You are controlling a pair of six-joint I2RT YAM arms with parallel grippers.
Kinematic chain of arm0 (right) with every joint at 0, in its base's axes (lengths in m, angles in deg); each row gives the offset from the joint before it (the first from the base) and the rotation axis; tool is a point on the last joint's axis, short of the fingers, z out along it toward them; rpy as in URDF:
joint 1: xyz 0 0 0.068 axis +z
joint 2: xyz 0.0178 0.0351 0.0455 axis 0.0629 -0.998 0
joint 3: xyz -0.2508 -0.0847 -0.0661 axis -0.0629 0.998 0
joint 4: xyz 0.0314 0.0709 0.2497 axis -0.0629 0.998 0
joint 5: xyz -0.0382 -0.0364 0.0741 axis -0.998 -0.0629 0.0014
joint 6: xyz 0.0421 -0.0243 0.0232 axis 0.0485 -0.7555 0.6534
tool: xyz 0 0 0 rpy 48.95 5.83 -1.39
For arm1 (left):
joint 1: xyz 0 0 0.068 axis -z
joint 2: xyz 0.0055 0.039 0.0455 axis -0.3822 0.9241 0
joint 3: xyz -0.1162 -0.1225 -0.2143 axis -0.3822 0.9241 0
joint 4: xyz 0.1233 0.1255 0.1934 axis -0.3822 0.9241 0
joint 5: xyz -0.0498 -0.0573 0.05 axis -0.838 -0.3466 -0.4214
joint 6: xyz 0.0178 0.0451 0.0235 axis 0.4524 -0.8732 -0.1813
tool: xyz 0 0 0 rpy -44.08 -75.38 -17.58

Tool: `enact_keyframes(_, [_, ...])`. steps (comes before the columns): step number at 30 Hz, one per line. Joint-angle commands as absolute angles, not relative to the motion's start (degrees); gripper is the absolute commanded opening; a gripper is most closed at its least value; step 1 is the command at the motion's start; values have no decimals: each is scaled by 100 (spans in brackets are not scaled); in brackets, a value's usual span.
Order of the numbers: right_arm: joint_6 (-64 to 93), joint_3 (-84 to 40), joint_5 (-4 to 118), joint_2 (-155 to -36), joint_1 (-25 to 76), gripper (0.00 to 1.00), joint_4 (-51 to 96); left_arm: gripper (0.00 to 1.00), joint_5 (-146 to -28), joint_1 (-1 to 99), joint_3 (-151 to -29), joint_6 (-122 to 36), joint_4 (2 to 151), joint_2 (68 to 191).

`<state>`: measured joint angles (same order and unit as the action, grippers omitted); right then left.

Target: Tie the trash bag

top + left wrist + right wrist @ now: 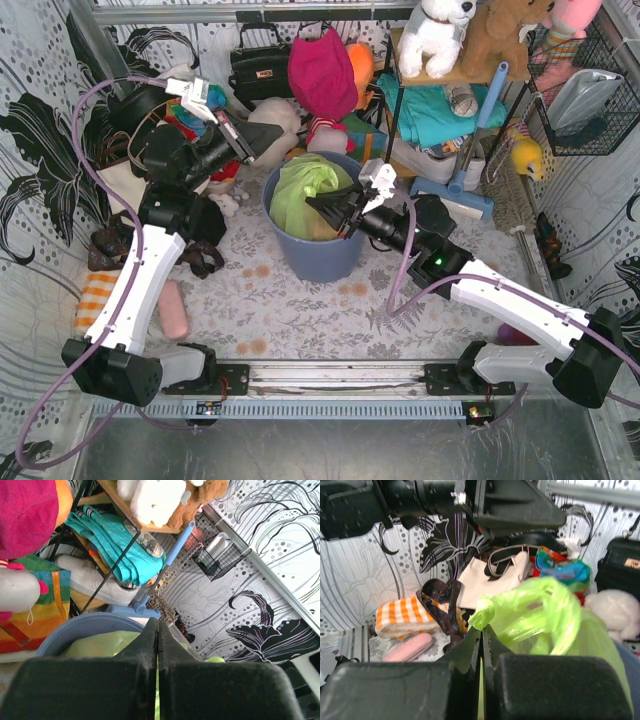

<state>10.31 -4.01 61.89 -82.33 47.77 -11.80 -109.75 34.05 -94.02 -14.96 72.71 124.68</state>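
Trash bag (300,190), light green, sits in the blue-grey bin (320,255) in the overhead view, bulging above the bin's rim. The right gripper (338,208) is at the bin's right side with its jaws pinched on the bag's film. The left gripper (243,142) hangs up and left of the bin, apart from the bag. Through the left wrist camera, the left gripper (157,625) is pressed shut on nothing, above the bin (85,624). Through the right wrist camera, the right gripper (481,630) clamps a crumpled corner of the trash bag (545,612).
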Motion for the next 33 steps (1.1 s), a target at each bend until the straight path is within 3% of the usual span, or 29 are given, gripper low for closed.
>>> enact_keyframes(1, [1340,-238,5995,-8132,4807,0,-1553,2,-11259,3413,-9753,-1592,7561,12421])
enact_keyframes(3, [1330,-258,5870,-8197,4808,0,-1774,10,-11431,3409,-9641,-1506,7579,12263])
enact_keyframes(6, [1357,-330,5771,-8303,4802,2,-1984,13,-11452,3415,-9572,-1606,7867,12080])
enact_keyframes(8, [1481,-425,5691,-8279,4801,43,-1929,13,-11440,3410,-9627,-1762,8101,12072])
enact_keyframes(9, [1511,-467,5696,-8229,4806,50,-1867,14,-11452,3408,-9661,-1802,8144,12090])
enact_keyframes(12, [1650,-609,5630,-7977,4806,50,-1463,17,-11594,3410,-9768,-1874,8197,12210])
enact_keyframes(15, [1756,-911,5270,-7697,4803,42,-657,25,-11832,3408,-10052,-2279,8496,12320])
enact_keyframes(20, [1696,-1272,5018,-7455,4807,43,208,47,-12027,3447,-10708,-2905,9207,12228])
enact_keyframes(28, [1827,-2349,3922,-7736,4808,49,1662,53,-10536,4789,-11707,-3389,11153,12084])
enact_keyframes(33, [2050,-3144,3097,-8162,4762,55,2815,59,-9761,5547,-11731,-2946,11384,12055])
